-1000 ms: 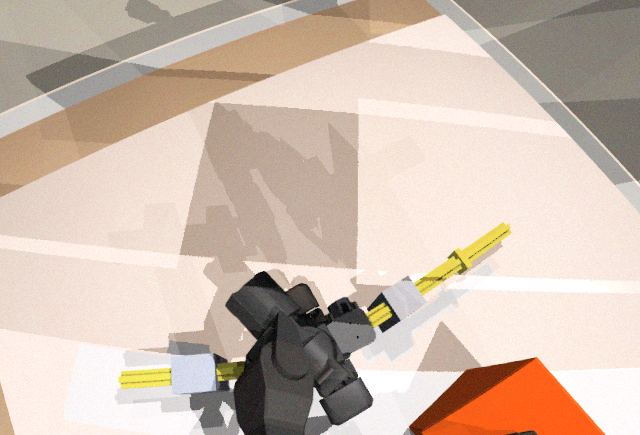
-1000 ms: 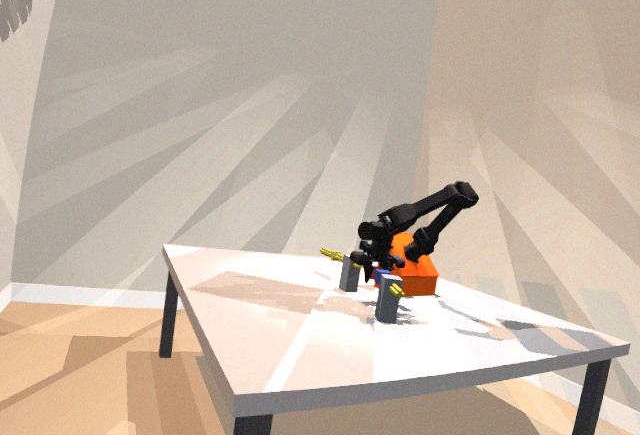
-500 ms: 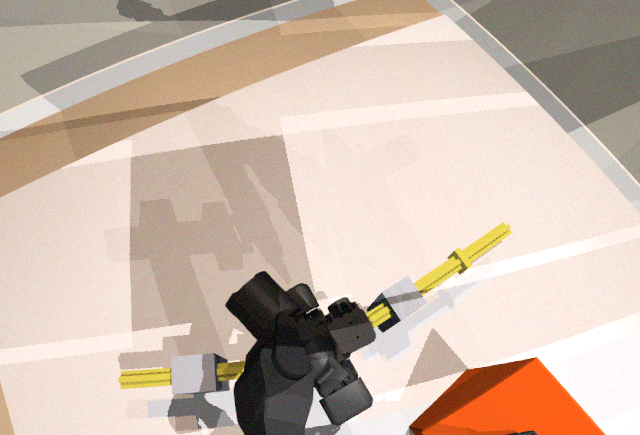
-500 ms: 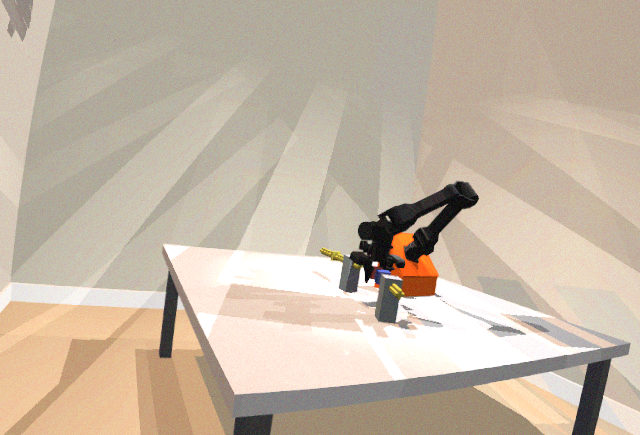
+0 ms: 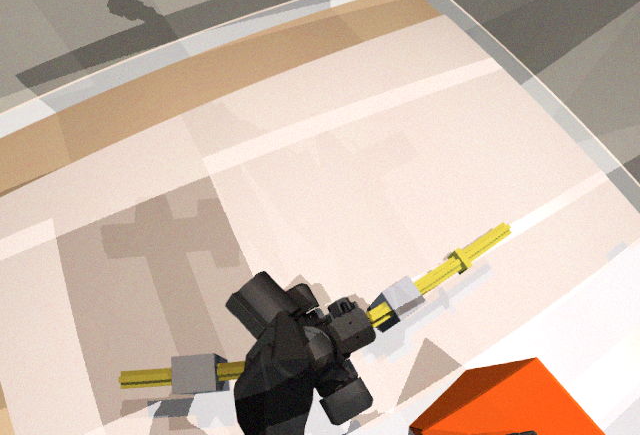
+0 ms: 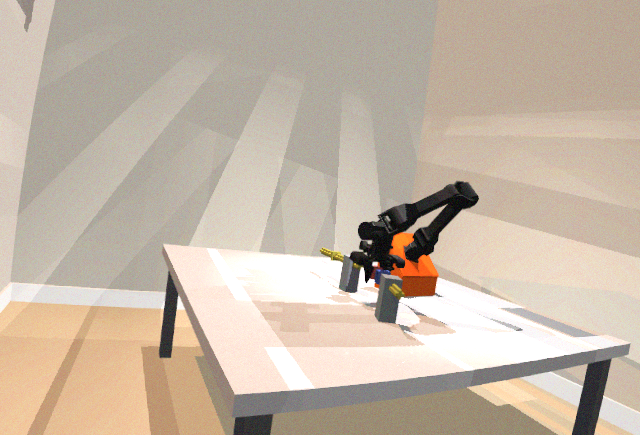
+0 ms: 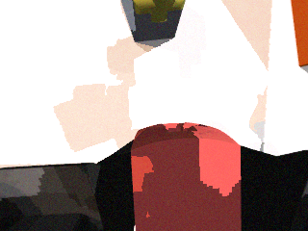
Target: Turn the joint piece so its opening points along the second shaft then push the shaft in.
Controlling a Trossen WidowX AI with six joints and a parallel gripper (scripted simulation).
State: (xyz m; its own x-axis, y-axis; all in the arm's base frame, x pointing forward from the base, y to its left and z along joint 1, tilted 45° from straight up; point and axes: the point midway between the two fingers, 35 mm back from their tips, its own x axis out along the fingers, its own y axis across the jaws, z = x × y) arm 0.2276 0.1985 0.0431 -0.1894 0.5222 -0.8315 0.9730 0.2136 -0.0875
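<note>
The fixed yellow shaft (image 5: 145, 377) (image 6: 396, 290) runs through a grey block (image 5: 193, 374) (image 6: 387, 300). A blue hinge part (image 6: 383, 275) shows beside that block. The second yellow shaft (image 5: 439, 275) (image 6: 332, 254), with a collar (image 5: 459, 260), passes at an angle through the other grey block (image 5: 403, 297) (image 6: 348, 274); its near end sticks out toward the gripper. My gripper (image 7: 168, 138) (image 6: 373, 271) is shut on the red joint piece, which fills the space between the black fingers in the wrist view. The joint's opening and the gap to the second shaft are hidden under the arm.
The orange robot base (image 5: 506, 399) (image 6: 419, 284) stands beside the blocks on the table (image 6: 217, 316). The dark arm (image 5: 279, 368) (image 6: 434, 203) reaches over the space between both blocks. Patches of light and shadow lie across the table top.
</note>
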